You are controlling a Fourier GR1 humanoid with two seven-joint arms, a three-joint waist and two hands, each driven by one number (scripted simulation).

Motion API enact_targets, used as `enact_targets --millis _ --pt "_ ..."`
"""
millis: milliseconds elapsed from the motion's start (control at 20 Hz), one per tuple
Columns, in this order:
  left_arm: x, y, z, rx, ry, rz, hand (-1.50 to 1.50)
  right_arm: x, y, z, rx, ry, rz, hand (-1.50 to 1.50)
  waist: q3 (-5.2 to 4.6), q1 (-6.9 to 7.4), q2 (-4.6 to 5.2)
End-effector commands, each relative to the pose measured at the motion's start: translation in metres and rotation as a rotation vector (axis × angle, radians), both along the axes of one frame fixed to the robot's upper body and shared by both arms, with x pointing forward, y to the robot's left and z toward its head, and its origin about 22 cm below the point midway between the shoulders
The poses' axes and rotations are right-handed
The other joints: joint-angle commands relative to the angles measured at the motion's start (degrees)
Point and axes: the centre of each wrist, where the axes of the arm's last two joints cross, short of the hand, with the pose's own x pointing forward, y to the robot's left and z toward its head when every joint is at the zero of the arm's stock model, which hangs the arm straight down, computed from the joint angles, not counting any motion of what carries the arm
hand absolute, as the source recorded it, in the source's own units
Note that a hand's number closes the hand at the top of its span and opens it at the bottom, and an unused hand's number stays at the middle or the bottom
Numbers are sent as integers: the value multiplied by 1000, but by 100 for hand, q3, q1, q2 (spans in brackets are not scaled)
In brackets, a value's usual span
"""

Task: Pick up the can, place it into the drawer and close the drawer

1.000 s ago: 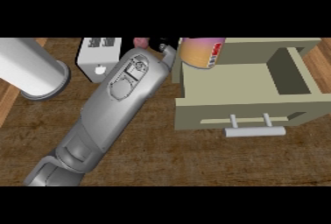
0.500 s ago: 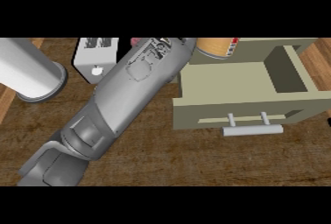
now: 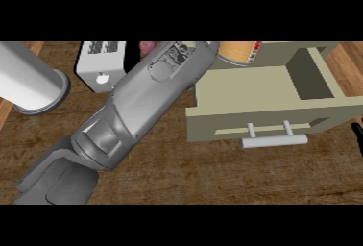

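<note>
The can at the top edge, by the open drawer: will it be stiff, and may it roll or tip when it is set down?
The can looks like a rigid cylinder, so probably stiff. Its round side suggests it would roll if laid flat in the drawer. Upright, it should probably stand steady on the drawer's flat floor.

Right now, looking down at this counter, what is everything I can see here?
Can: one, orange with a red patch, at the top edge, at the open drawer's back left corner.
Drawer: one, pale olive, open, right of centre, with a grey handle on its front.
Toaster: one, white, top left of centre.
Cylinder: one, white, on a grey base, far left.
Counter: brown wood.
Pink thing: one, top edge, mostly hidden, cannot identify.
Forearm: one, grey, running from lower left up toward the can; its hand is out of view.
</note>
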Motion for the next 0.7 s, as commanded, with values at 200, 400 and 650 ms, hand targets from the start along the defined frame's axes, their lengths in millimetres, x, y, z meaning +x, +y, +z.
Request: enact_targets --millis 200,400,650 --pt "6 4 -21 39 -33 47 150 8 2 7 8 -11 2 -150 2 -116 34" --pt "3 4 -37 61 -39 62 150 12 -11 1 7 -13 -4 -150 5 -160 30" --pt "7 12 -55 124 -41 82 150 17 3 8 4 -20 14 -150 5 -234 63"
